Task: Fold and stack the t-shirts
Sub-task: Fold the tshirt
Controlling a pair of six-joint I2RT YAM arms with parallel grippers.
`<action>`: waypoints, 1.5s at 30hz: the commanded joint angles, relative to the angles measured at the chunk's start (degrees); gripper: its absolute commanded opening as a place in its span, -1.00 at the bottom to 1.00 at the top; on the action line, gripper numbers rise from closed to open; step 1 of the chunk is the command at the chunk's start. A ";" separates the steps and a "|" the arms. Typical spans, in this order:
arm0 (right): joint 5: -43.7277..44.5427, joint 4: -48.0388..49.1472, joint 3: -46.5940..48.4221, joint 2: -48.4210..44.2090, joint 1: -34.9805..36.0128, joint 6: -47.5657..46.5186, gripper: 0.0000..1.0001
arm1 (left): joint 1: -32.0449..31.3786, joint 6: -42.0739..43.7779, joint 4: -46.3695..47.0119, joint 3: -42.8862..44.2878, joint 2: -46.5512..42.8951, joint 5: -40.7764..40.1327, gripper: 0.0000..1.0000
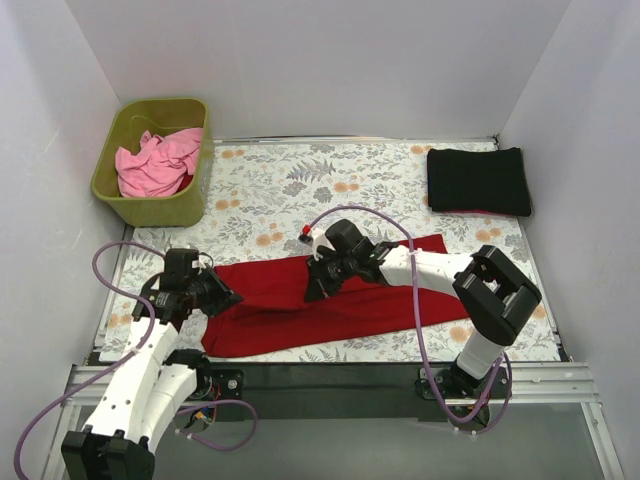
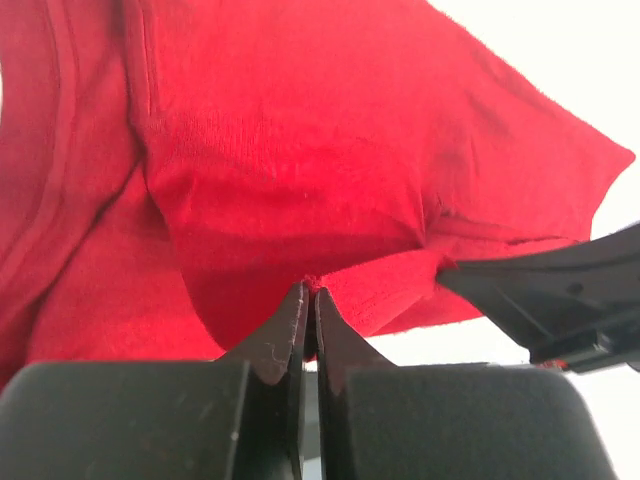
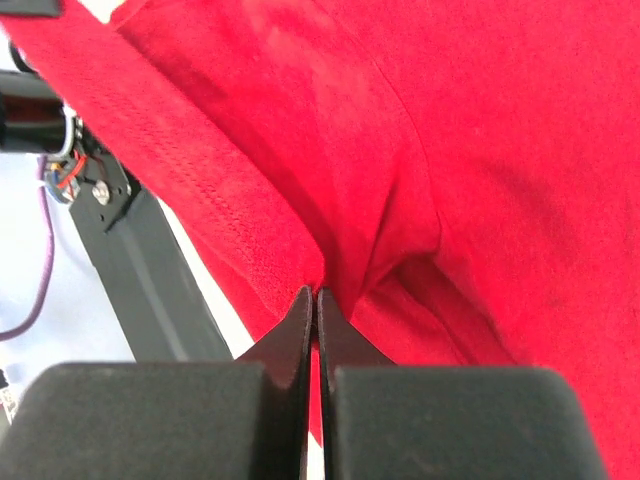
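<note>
The dark red t-shirt (image 1: 340, 300) lies as a long folded band across the near middle of the table. My left gripper (image 1: 222, 297) is shut on its left end, and the cloth (image 2: 300, 180) fills the left wrist view. My right gripper (image 1: 316, 288) is shut on the red shirt near its middle, with red cloth (image 3: 450, 150) pinched at the tips. A folded black t-shirt (image 1: 479, 181) lies at the far right. A crumpled light pink t-shirt (image 1: 157, 163) lies in the bin.
The olive-green plastic bin (image 1: 130, 200) stands at the far left, partly off the table. The floral table cloth (image 1: 290, 190) covers the table. White walls close in the back and both sides. A black rail (image 1: 330, 375) runs along the near edge.
</note>
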 commanded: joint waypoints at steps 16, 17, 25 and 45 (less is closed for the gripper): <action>-4.23 -11.23 0.96 0.39 2.76 -5.42 -0.63 | -0.93 -1.82 -14.32 3.07 -10.90 4.84 -0.21; -4.59 -12.29 1.23 0.13 2.85 -5.95 -0.61 | -0.93 -2.08 -14.50 2.98 -12.30 4.94 -0.08; 8.64 -27.41 4.66 -3.64 1.45 -12.10 -0.43 | -0.93 -3.05 -9.08 5.35 -8.89 4.33 0.32; 16.42 -10.81 -3.95 -4.90 -43.46 -3.94 -0.08 | 1.96 -0.42 24.95 5.09 30.55 -17.39 -0.23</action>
